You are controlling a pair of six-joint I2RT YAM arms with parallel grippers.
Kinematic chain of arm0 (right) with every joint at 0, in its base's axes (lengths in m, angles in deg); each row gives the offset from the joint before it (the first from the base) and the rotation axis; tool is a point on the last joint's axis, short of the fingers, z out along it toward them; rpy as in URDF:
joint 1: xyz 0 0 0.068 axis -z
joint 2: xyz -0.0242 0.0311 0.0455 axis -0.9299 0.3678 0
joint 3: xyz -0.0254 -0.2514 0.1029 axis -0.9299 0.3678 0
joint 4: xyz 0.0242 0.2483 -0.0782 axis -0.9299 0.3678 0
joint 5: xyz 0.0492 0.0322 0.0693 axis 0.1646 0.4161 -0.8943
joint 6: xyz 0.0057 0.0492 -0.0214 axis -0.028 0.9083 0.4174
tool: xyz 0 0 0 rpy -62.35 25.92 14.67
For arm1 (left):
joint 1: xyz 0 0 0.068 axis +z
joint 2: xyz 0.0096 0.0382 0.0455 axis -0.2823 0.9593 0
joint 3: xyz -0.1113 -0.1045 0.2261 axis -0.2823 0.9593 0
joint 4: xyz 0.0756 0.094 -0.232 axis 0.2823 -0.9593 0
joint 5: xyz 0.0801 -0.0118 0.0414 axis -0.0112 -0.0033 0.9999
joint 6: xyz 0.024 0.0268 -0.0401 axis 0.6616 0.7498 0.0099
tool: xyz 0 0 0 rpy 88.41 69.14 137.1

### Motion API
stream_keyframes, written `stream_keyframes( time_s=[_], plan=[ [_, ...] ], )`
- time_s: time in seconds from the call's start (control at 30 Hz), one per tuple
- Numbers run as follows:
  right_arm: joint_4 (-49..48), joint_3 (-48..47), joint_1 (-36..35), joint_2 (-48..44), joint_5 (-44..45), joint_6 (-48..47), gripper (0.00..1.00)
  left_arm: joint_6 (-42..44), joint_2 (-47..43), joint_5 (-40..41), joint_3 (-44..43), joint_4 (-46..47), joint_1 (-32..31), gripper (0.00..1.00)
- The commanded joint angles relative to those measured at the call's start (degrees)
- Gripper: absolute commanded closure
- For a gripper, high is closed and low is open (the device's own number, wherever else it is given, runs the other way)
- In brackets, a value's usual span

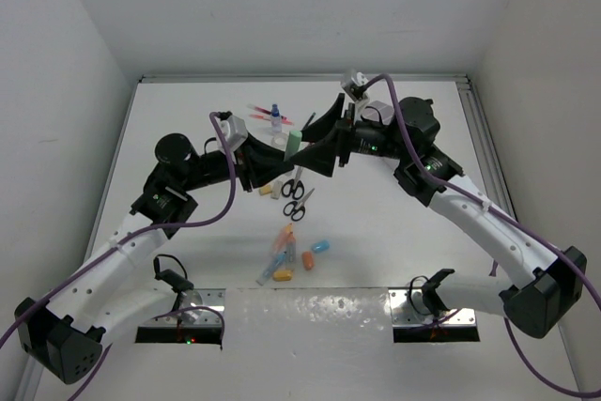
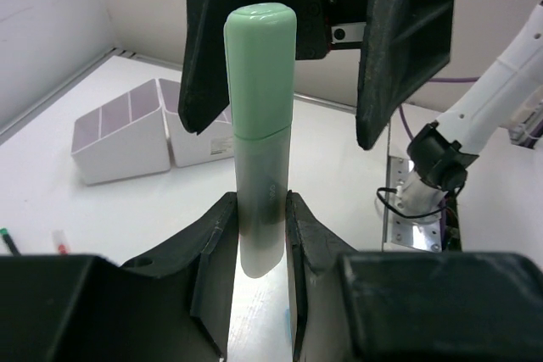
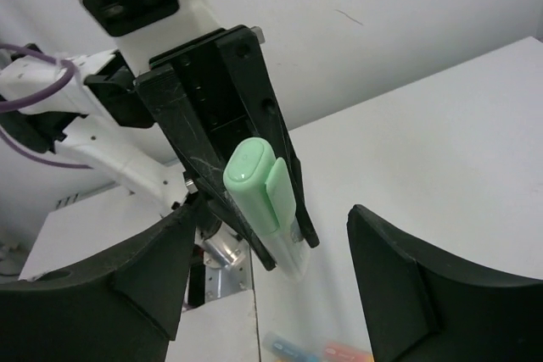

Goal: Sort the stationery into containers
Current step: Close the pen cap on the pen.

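Left gripper [image 2: 260,218]: closed on the lower barrel of a mint-green highlighter [image 2: 259,65], which it holds off the table [image 1: 404,232] with the cap end pointing away from its wrist. Right gripper [image 3: 271,214]: open, its two fingers [image 2: 399,48] standing either side of the cap, apart from it and not yet bearing on it (a hand-over posture, judged from how the two arms meet head-on).

Near to far in the top view:
- A loose cluster of pastel capsule-shaped pieces [image 1: 293,253] lies nearest the arm bases.
- Two black-handled scissors [image 1: 296,196] lie just beyond it, close below the meeting grippers.
- The highlighter hangs between the two grippers above the middle of the table.
- A blue-capped bottle [image 1: 275,119] and thin red pens [image 1: 256,107] lie near the far edge.

The white stepped organiser [image 2: 144,133], with lilac-tinted compartments, shows in the left wrist view and, partly hidden behind the right arm, in the top view, on the table well apart from the held highlighter. None of the stationery can be seen inside it.

Hazards from here:
- If the left jaws let go before the right fingers have closed, the highlighter would fall onto the scissors below.
- The cap is rounded and smooth. A grip taken too near its tip could squeeze it out, or pull the cap off the barrel.
- The fingers of the two grippers stand close together, so a small misalignment as the right one closes could knock them together and tilt the highlighter.
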Motion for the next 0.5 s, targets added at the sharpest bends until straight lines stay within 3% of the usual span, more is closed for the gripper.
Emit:
stream_keyframes(
  time_s=[0.0, 0.3, 0.47],
  plan=[
    [0.5, -1.2, -1.7, -0.5, 5.9, -2.0, 0.3, 2.2, -1.7, 2.8, -1.9, 0.2, 0.2, 1.0],
    [2.4, -0.4, -4.6, -1.6, 18.4, -1.2, 0.33, 3.1, -1.1, 5.8, -2.1, 0.5, 0.0, 1.0],
    [2.4, 0.1, -6.4, -2.1, 21.1, -1.3, 0.36, 3.8, -1.1, 7.3, -2.0, -0.3, 0.0, 1.0]
  ],
)
